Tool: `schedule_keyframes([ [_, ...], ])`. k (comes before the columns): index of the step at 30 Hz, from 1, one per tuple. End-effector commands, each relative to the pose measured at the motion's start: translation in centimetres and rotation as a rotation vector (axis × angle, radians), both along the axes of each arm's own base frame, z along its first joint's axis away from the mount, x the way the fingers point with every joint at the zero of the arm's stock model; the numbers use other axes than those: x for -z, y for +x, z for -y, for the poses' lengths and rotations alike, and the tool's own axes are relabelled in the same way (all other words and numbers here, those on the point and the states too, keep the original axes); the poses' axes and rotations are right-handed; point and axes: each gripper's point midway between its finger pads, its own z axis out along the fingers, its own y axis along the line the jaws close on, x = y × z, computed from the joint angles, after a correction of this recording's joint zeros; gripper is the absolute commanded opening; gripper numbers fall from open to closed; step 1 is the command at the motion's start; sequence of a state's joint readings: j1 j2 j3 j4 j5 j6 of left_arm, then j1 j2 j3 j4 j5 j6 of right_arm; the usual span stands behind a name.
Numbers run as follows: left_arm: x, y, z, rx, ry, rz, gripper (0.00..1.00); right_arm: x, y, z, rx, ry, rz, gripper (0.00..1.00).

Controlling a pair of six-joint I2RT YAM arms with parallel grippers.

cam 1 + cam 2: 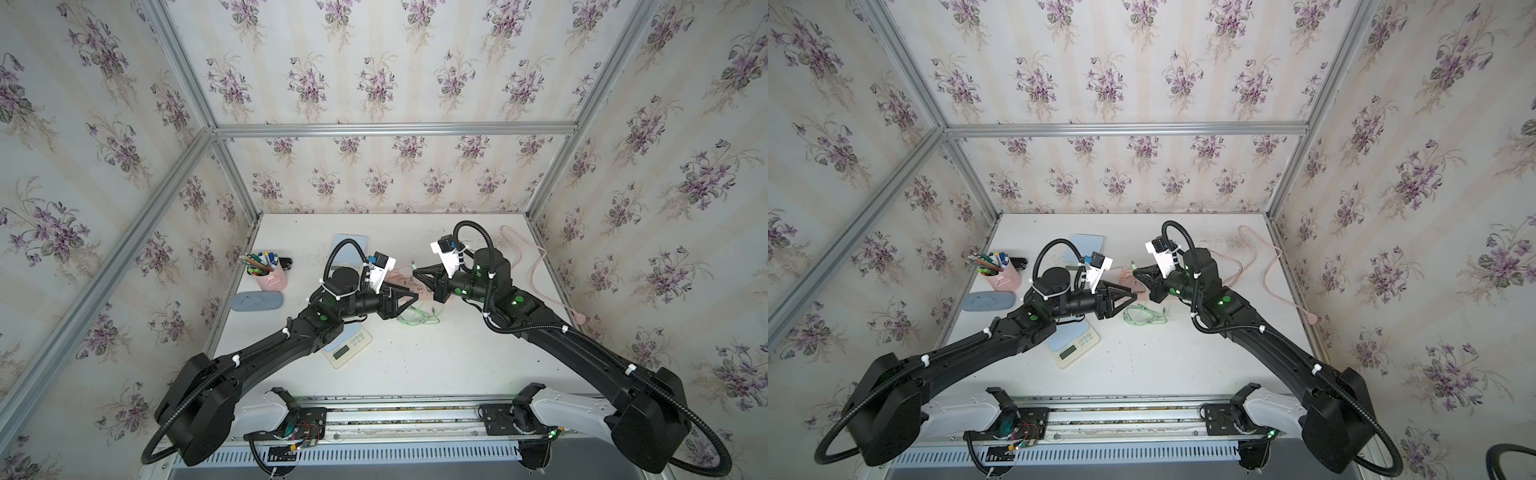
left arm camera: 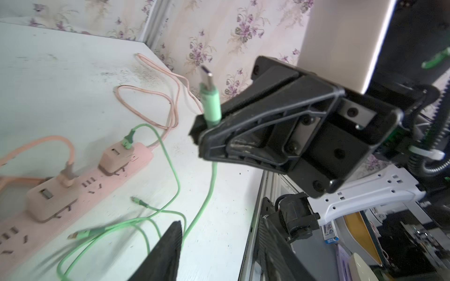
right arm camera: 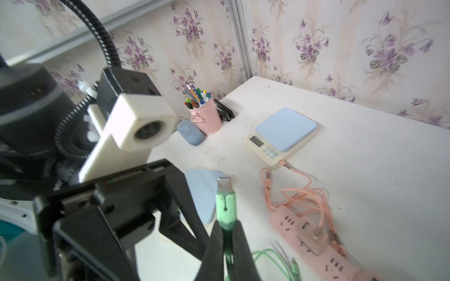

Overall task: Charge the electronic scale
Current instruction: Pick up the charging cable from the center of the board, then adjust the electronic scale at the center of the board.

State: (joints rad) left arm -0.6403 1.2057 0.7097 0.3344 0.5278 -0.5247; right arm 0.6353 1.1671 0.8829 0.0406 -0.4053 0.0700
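**Plug-carrying step.** The fingers of the right gripper were clenched on the green USB-C plug, raised above the pink power strip. The fingers of the left gripper stood spread and empty over the same strip. The electronic scale lay on the tabletop near the strip, on its robot side, partly under the left arm in both top views. The next move probably called for aligning the plug with the scale's port, which was hidden. A pink cable met the edge of another scale, farther back; whether it was inserted was unclear.

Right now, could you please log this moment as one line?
right end effector: shut on green plug | left end effector: open, empty | scale: green plug not inserted
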Motion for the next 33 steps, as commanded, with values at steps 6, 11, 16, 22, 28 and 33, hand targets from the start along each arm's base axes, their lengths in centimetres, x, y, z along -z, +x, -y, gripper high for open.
schedule_keyframes([
  [6, 8.3, -0.8, -12.8, -0.492, 0.255, -0.441, 0.63, 6.9, -1.6, -1.8, -0.034, -0.530, 0.217, 0.00],
  [11, 12.9, -3.6, -19.0, -0.692, 0.411, -0.569, 0.73, 11.9, -1.8, -5.0, -0.107, -0.723, 0.219, 0.00],
  [16, 17.1, -5.0, -21.7, -0.818, 0.427, -0.767, 0.81, 17.3, -1.2, -8.1, -0.191, -0.932, 0.183, 0.00],
  [22, 19.1, -4.3, -24.1, -0.878, 0.437, -0.849, 1.00, 22.4, -2.1, -10.2, -0.317, -1.054, 0.137, 0.00],
  [28, 19.6, -2.9, -22.9, -0.745, 0.415, -0.863, 0.99, 25.2, -3.8, -9.7, -0.383, -1.079, 0.056, 0.00],
  [33, 19.3, -1.0, -20.1, -0.626, 0.293, -0.851, 0.87, 25.6, -7.0, -10.7, -0.440, -0.996, 0.006, 0.00],
])
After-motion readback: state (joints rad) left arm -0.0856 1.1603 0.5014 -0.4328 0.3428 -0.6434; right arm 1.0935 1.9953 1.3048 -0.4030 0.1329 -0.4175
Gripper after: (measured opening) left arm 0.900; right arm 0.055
